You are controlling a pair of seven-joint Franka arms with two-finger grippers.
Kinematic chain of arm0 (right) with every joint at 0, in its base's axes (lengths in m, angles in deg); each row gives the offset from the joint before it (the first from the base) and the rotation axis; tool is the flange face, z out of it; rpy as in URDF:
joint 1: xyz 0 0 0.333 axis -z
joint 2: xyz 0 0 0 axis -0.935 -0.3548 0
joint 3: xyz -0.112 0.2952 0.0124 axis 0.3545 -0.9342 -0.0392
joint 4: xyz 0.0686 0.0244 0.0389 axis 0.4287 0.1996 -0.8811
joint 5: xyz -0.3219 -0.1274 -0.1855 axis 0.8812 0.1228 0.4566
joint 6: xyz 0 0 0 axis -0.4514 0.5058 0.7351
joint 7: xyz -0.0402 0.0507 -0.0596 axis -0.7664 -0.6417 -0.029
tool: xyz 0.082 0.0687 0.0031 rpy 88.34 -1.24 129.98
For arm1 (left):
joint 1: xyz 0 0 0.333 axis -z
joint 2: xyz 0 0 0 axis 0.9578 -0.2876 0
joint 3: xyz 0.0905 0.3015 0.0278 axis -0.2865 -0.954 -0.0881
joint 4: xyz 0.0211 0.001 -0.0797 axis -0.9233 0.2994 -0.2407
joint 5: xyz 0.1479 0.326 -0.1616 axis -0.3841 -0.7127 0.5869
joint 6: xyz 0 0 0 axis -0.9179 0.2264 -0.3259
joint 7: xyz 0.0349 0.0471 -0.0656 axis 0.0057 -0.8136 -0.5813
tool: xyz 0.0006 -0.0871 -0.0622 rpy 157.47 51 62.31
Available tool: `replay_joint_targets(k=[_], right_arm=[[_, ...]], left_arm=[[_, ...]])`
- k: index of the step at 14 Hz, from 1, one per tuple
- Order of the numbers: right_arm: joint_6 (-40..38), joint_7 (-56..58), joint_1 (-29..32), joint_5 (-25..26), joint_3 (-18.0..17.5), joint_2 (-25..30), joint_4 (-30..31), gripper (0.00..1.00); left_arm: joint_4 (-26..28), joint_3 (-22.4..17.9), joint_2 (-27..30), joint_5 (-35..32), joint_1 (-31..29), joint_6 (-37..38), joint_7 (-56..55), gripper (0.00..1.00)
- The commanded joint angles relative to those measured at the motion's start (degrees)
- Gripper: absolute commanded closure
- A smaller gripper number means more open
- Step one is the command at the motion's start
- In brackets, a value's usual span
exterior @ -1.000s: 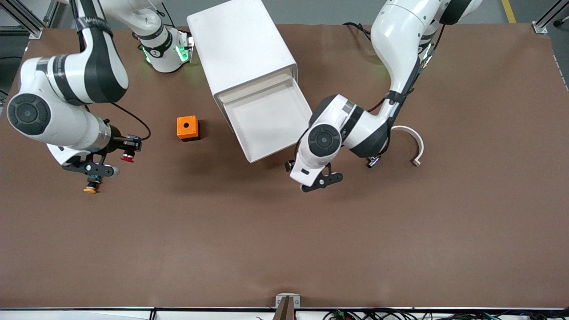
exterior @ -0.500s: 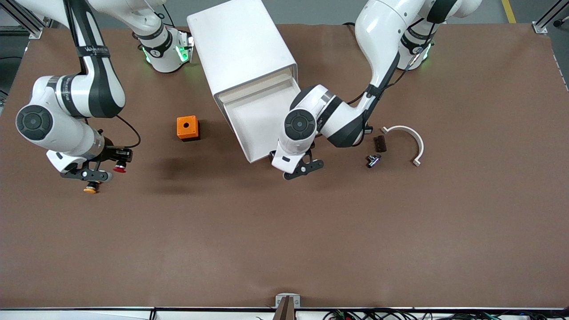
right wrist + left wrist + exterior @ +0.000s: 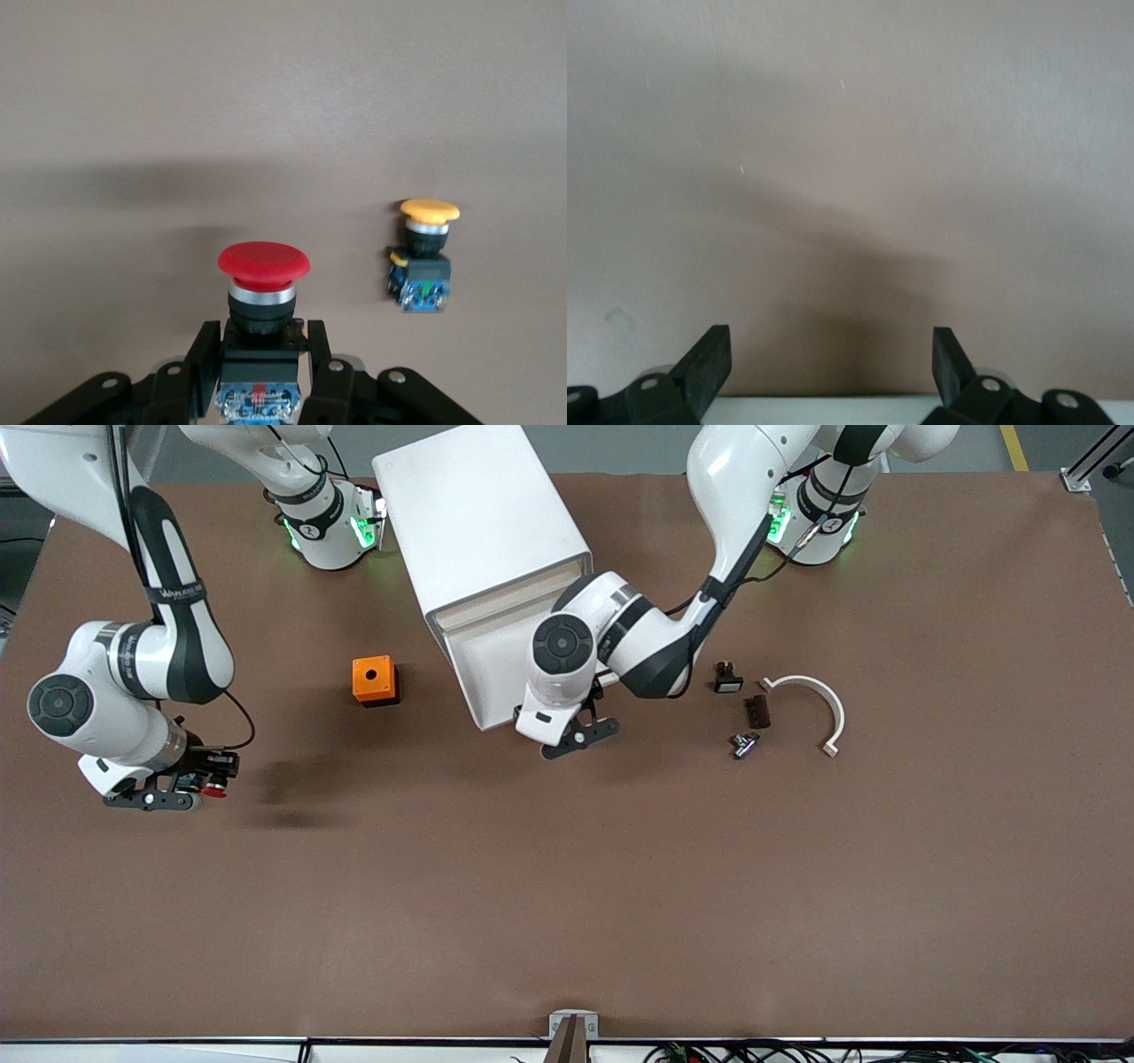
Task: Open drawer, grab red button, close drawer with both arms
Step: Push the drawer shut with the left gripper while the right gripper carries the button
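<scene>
Two white robot arms are working at a brown desk point(image 3: 567, 886) w/ a white cabinet point(image 3: 478, 514) standing btwn their bases. The drawer point(image 3: 483, 660), the cabinet's top one, is sitting pulled out and looks empty.

The right hand point(image 3: 164, 795) is hovering low over the desk toward the right arm's end, its fingers point(image 3: 199, 359) clamped on the black-and-blue body of the button point(image 3: 263, 292), red cap pointing away from the wrist. Gripping the body, not the cap, is likely keeping the smooth dome from slipping. A yellow-capped button point(image 3: 427, 257) is lying on the desk just beside it, untouched.

The left hand point(image 3: 574, 737) is sitting at the drawer's front edge, fingers point(image 3: 709, 363) spread apart and holding nothing. A strip of white shows btwn them in the left wrist view, probably the drawer front. It seems placed to push the drawer shut, which looks like the step now in hand.

An orange box point(image 3: 373, 680) w/ a hole is resting btwn the right hand and the cabinet. A white curved piece point(image 3: 819, 700) and some small dark parts point(image 3: 744, 708) are lying toward the left arm's end.
</scene>
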Motion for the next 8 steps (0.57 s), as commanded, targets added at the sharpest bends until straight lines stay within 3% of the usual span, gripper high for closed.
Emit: replay_joint_targets(k=[1,8], right_arm=[[0.3,2.22,1.63,0.82,-0.99,-2.65,-1.95,0.91],[5.05,3.54,1.98,0.29,-1.17,-6.97,-2.22,0.91]], left_arm=[[0.28,0.95,0.55,1.74,1.85,-0.4,-2.36,0.0],[0.28,3.24,0.46,1.92,4.67,-0.58,-5.35,0.0]])
